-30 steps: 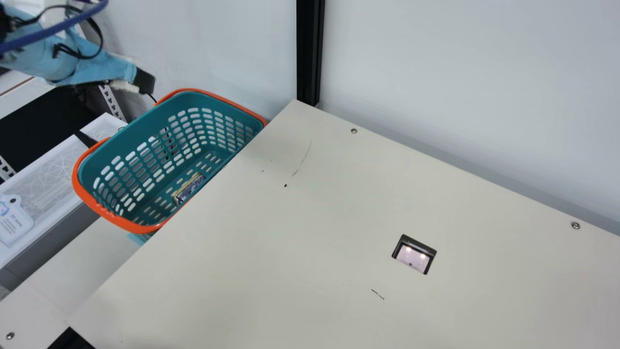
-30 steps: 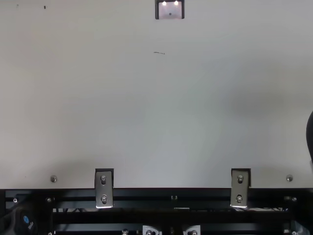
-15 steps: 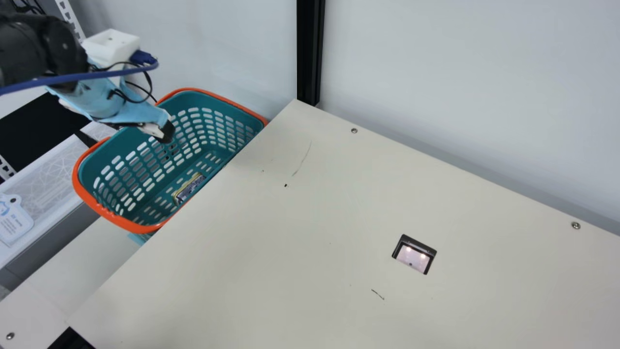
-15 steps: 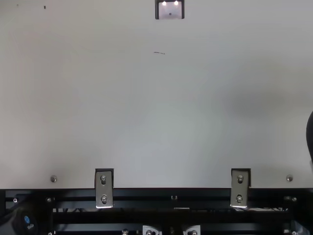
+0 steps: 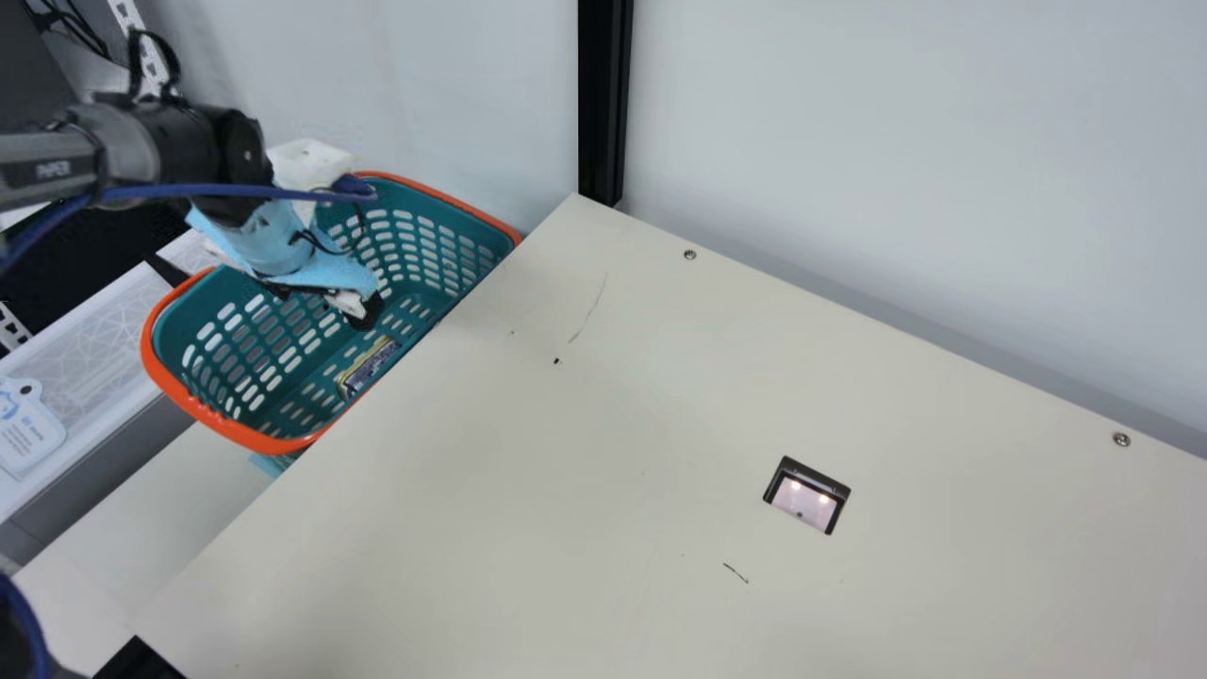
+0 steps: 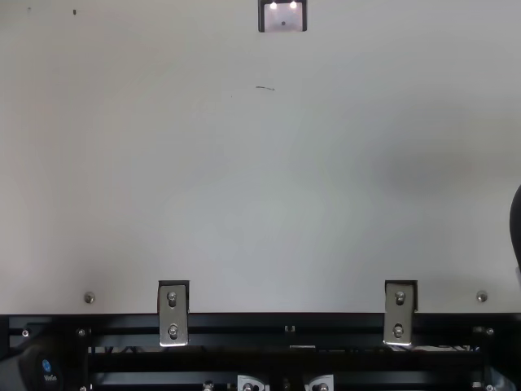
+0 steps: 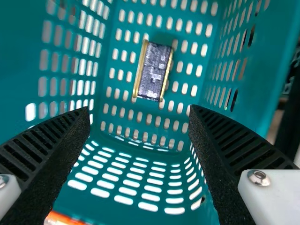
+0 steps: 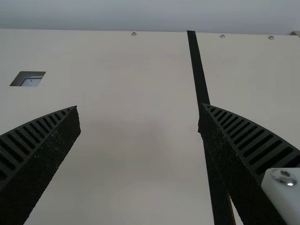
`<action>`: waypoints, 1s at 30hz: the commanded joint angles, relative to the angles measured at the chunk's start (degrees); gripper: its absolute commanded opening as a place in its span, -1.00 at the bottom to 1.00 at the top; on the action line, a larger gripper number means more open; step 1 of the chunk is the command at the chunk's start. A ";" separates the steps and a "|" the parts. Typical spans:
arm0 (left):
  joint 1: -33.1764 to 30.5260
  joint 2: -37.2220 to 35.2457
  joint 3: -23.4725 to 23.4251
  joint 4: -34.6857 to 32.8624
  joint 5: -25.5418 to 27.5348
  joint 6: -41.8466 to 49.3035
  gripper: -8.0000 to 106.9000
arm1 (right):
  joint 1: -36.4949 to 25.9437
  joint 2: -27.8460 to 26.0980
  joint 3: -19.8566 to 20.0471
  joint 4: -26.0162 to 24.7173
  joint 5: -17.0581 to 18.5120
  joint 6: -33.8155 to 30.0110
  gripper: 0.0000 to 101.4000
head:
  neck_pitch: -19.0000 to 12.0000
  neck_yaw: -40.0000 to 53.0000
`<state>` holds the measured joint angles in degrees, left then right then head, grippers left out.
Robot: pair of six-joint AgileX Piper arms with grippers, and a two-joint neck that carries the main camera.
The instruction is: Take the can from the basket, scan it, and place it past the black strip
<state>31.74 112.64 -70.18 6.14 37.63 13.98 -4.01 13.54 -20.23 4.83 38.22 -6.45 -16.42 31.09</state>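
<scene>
L gripper (image 5: 356,306) over basket (image 5: 203,411) w/ can (image 5: 369,367) on btm; scanner (image 5: 801,504) lit in tbl (image 5: 528,509)

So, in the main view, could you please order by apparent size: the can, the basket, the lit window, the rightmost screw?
1. Basket
2. Lit window
3. Can, lying down in the basket
4. Rightmost screw, by far the smallest

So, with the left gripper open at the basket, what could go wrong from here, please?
The can lies beyond the fingertips of the open left gripper, not between them, so closing too early could miss or push it. The basket has high walls, and a finger might bump one going down. The floor under the can is slotted, so a fingertip could catch there.
</scene>
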 commanded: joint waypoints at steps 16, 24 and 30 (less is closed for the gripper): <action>0.79 16.23 -7.30 -0.77 -3.65 11.13 0.71 | 0.00 0.00 0.00 0.00 0.00 0.00 1.00 | -1.31 1.10; 1.84 21.40 -13.54 -3.98 -1.24 17.15 0.71 | 0.00 0.00 0.00 0.00 0.00 0.00 1.00 | -1.31 1.10; 2.45 24.10 -17.52 -7.05 1.20 21.33 0.71 | 0.00 0.00 0.00 0.00 0.00 0.00 1.00 | -1.31 1.10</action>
<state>34.15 136.34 -86.95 -0.40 38.48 34.45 -4.01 13.54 -20.23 4.83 38.22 -6.45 -16.42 31.38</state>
